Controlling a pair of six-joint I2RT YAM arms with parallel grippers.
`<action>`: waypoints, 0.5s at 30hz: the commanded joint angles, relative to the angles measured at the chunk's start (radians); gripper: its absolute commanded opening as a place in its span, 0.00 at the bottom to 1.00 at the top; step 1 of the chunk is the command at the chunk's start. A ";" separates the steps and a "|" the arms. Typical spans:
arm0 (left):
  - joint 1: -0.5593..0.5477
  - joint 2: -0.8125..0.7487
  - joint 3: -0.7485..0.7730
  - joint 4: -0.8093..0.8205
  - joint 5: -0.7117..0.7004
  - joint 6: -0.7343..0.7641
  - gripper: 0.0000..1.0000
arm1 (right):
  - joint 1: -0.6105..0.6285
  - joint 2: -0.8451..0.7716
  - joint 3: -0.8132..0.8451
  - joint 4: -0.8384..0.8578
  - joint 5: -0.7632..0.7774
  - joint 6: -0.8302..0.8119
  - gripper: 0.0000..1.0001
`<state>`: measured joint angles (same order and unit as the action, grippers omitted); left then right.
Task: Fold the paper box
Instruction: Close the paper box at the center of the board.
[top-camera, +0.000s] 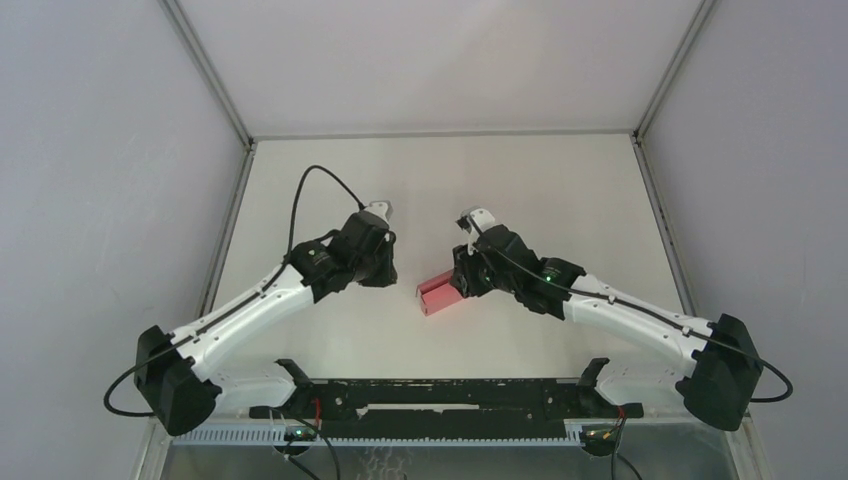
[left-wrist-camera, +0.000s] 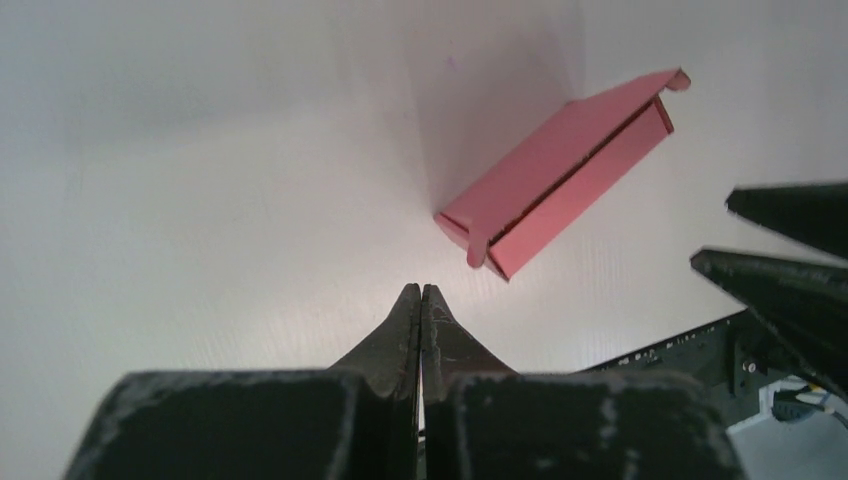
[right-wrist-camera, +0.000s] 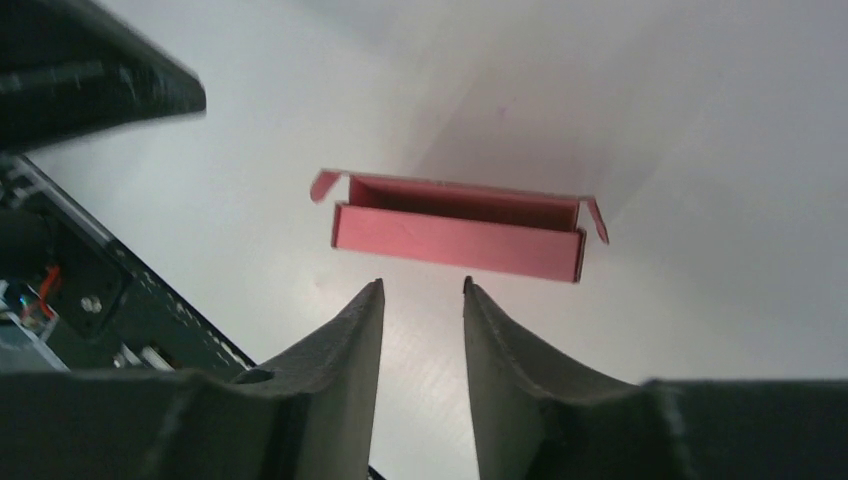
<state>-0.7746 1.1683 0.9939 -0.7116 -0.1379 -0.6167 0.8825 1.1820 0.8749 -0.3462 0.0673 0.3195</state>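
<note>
Lab: grey enclosure walls (top-camera: 100, 150), white table (top-camera: 440, 180)

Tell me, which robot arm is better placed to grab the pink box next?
Probably the right. The right gripper has its jaws apart and points straight at the pink thin cardboard paper box just ahead. The left gripper is shut, with the box off to its side.

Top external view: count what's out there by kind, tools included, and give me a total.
Pink thin-cardboard paper box, top open: 1
Black two-finger tools: 2 (left tool shut, right tool open, neither holding the box)
Total: 3
</note>
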 joint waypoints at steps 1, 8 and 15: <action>0.064 0.058 0.022 0.112 0.048 0.063 0.00 | 0.021 -0.006 0.017 -0.106 -0.031 -0.015 0.39; 0.162 0.243 0.098 0.196 0.200 0.118 0.00 | 0.089 -0.024 -0.182 0.042 0.089 0.114 0.36; 0.159 0.379 0.094 0.359 0.362 0.104 0.00 | 0.108 0.087 -0.197 0.172 0.104 0.131 0.39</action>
<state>-0.6109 1.5150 1.0306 -0.4904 0.0875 -0.5259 0.9787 1.2312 0.6510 -0.3241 0.1341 0.4160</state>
